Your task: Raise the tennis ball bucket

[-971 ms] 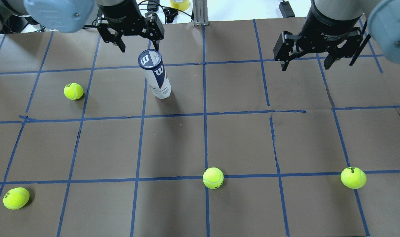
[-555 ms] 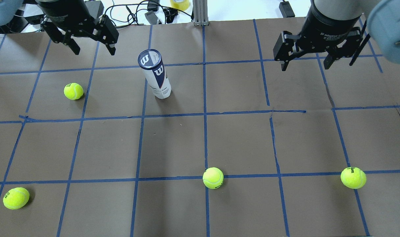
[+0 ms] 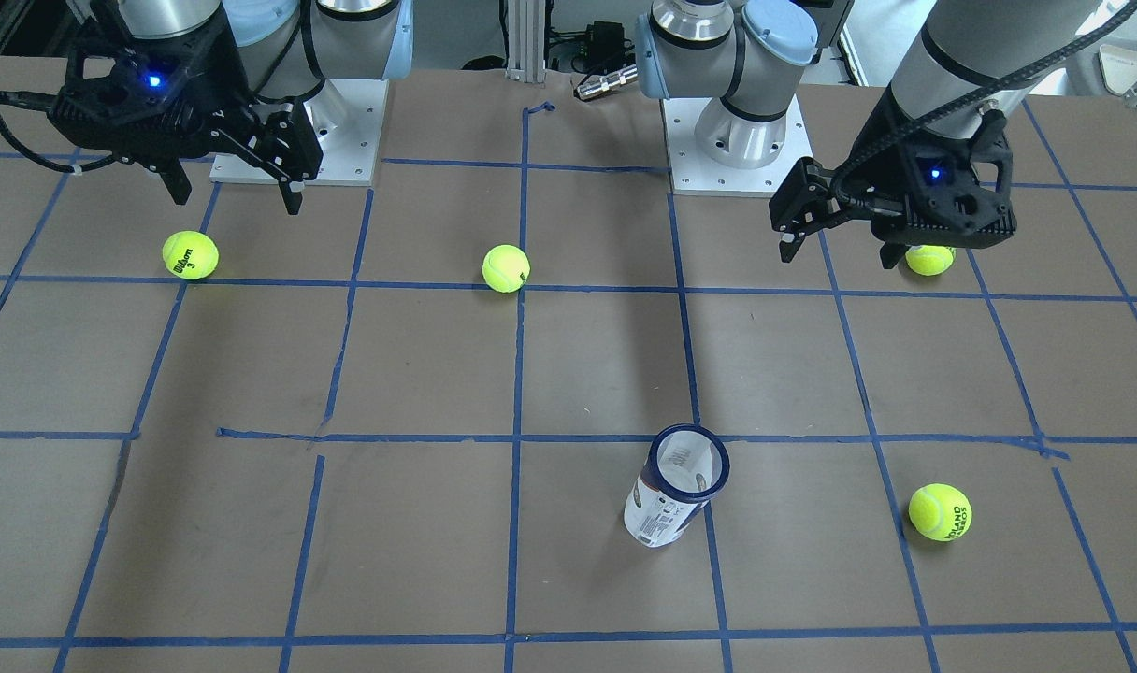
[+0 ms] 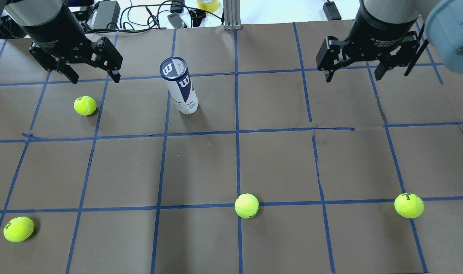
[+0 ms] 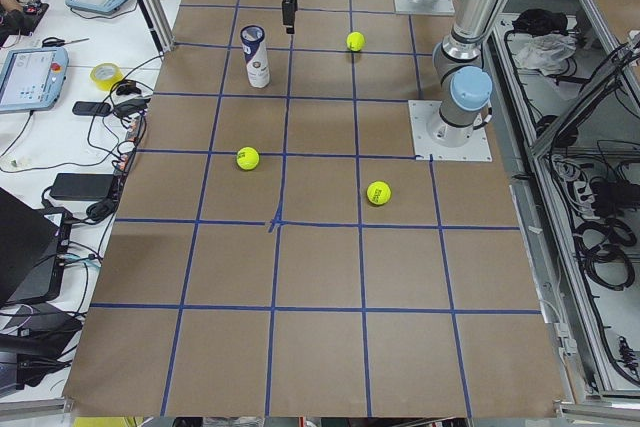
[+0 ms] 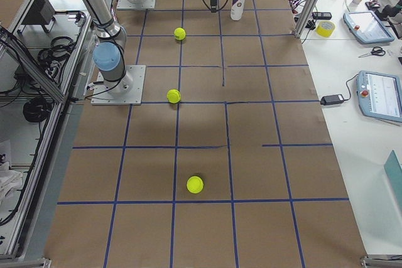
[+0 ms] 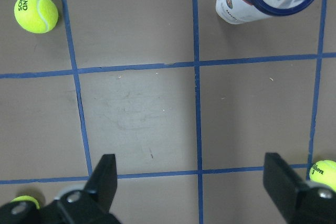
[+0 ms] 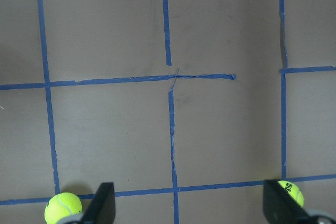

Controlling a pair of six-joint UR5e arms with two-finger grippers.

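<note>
The left fingers (image 4: 115, 74) are spread wide with nothing between them, hanging above a bare square of the table (image 4: 201, 167). The left wrist view shows brown paper and blue tape lines (image 7: 196, 103) in the gap. The tennis ball bucket (image 4: 180, 89) is not held. It stands upright on the table, well apart from these fingers, ahead of them and off toward the right arm's side, with its navy-rimmed clear lid facing up. In the wrist view one tennis ball (image 7: 35, 12) lies ahead on the opposite side from the bucket. Another ball (image 7: 323, 174) sits just beside one fingertip and a third (image 7: 23, 201) peeks in beside the other.

The right fingers (image 4: 326, 68) are also wide open and empty, raised over the table far from the bucket. In the right wrist view only taped paper lies between them. A yellow-green ball (image 8: 63, 208) lies near one fingertip and a further ball (image 8: 290, 192) near the other.
</note>
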